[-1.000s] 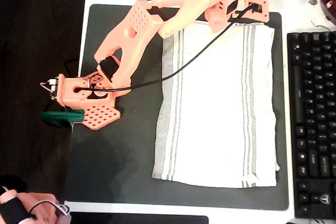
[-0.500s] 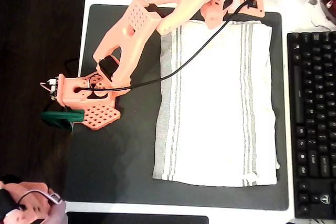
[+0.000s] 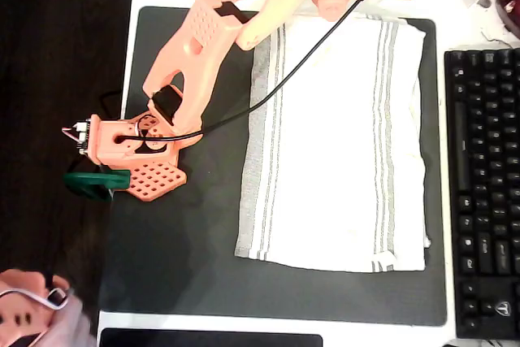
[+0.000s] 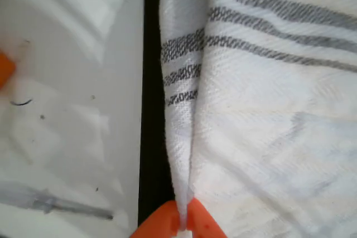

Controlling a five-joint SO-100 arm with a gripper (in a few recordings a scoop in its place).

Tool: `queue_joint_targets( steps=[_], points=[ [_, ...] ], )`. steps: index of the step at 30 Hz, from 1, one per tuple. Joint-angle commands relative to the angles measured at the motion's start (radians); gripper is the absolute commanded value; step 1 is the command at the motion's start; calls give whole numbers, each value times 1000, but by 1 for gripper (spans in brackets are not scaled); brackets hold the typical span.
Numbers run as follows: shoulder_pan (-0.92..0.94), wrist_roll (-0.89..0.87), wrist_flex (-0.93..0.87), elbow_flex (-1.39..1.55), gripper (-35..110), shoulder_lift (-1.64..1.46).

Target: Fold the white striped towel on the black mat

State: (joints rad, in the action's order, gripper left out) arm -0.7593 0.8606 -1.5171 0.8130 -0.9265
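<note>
Your pincer is pinched down on the white striped towel, its 2 orange fingertips meeting at the bottom of the wrist view with a raised ridge of cloth squeezed between them. That ridge runs upward from the tips, and 3 short grey stripe marks cross it on the fold, with longer stripes fanning out over the cloth to the right of it. Just left of the ridge in that view you can see a narrow dark strip of the black mat, and beyond it the pale desk. From the overhead view, the towel lies on the mat, filling its right-hand part and reaching nearly to the mat's right edge, beside the black keyboard that sits on the desk to the mat's right. The towel is mostly spread flat, with grey stripe groups running down near its left and right sides; its top edge, at the mat's top border, is gathered where your orange arm reaches over it. The arm's base stands at the mat's left edge, well apart from the towel, and a black cable crosses from the base to the wrist over the towel's top-left part.
</note>
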Motion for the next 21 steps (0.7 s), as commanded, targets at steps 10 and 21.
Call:
queue_joint_targets(
  steps=[10, 21],
  points=[
    [206, 87, -156, 175, 0, -469],
    [683, 341, -183, 428, 0, -781]
  ],
)
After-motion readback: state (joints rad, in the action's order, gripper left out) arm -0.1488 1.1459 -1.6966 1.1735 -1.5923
